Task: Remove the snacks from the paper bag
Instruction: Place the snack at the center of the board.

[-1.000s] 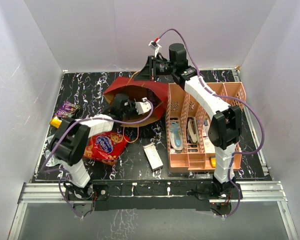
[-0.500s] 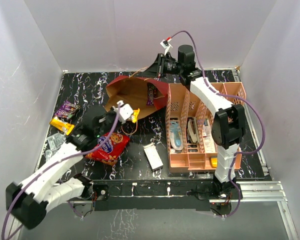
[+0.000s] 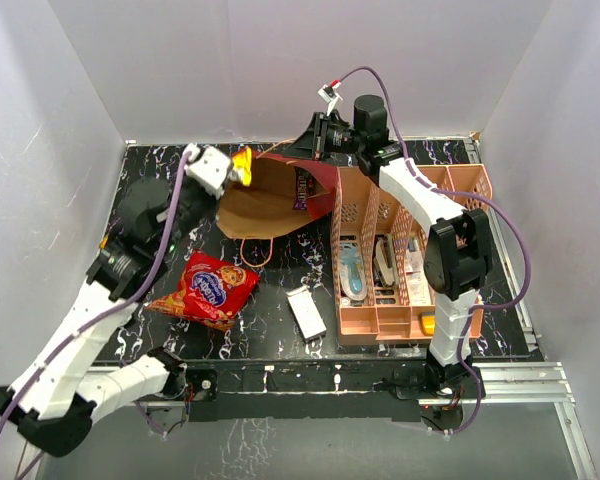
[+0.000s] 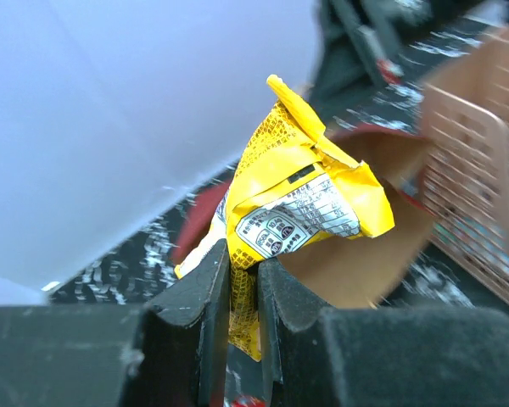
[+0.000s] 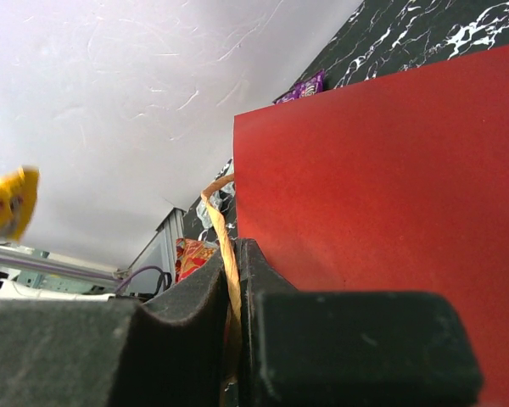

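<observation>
The dark red paper bag (image 3: 270,200) lies at the back middle of the table, its brown inside open toward the front left. My right gripper (image 3: 307,146) is shut on its tan cord handle (image 5: 225,246) beside the red bag wall (image 5: 390,186). My left gripper (image 3: 228,170) is shut on an orange-yellow packet (image 3: 242,164), held high to the left of the bag's mouth; the wrist view shows the packet (image 4: 297,199) pinched between the fingers (image 4: 208,280). A purple packet (image 3: 301,188) lies inside the bag. The large red cookie bag (image 3: 206,289) lies on the table in front.
The pink rack (image 3: 450,185) with stationery stands right of the bag, touching it. A small white box (image 3: 305,312) lies near the front middle. My left arm (image 3: 130,265) covers the table's left side, hiding most of the packets there. White walls enclose three sides.
My left gripper has risen up and back-left from the bag's mouth, carrying the orange-yellow packet. The right gripper has kept its hold on the handle.
</observation>
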{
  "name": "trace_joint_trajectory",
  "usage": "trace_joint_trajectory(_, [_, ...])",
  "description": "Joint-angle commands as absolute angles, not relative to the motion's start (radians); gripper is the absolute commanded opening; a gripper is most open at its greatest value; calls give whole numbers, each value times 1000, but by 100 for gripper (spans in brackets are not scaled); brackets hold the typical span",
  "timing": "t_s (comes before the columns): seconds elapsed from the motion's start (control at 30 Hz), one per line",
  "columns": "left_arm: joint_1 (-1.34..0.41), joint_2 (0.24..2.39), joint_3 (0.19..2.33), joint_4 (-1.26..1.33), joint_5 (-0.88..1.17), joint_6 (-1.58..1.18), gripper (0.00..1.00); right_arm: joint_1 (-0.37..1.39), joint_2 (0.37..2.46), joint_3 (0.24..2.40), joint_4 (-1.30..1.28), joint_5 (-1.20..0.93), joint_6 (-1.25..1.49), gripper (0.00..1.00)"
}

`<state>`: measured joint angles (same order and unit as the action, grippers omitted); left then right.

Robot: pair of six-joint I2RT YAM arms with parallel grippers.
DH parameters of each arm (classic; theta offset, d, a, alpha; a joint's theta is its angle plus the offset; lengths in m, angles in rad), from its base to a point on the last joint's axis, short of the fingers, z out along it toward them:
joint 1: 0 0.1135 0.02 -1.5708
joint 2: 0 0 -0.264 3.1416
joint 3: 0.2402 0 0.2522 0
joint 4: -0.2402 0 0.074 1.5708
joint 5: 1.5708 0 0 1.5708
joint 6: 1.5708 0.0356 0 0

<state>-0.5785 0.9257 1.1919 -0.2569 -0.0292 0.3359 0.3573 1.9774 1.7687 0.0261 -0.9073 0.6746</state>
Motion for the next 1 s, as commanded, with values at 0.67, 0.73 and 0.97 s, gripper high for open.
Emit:
trace_joint_trajectory(0.67, [-57,1430,999,209,-570,132,14,356,1890,1749,24,-911,643,8])
trace_joint_trajectory(0.73, [-18,1404,901,250,-592,81,15,359,1895,1752,30,-915,650,8])
trace_joint_trajectory(0.97, [33,1514,853,265,-576,-65,16,361,1895,1762,30,-921,655,8])
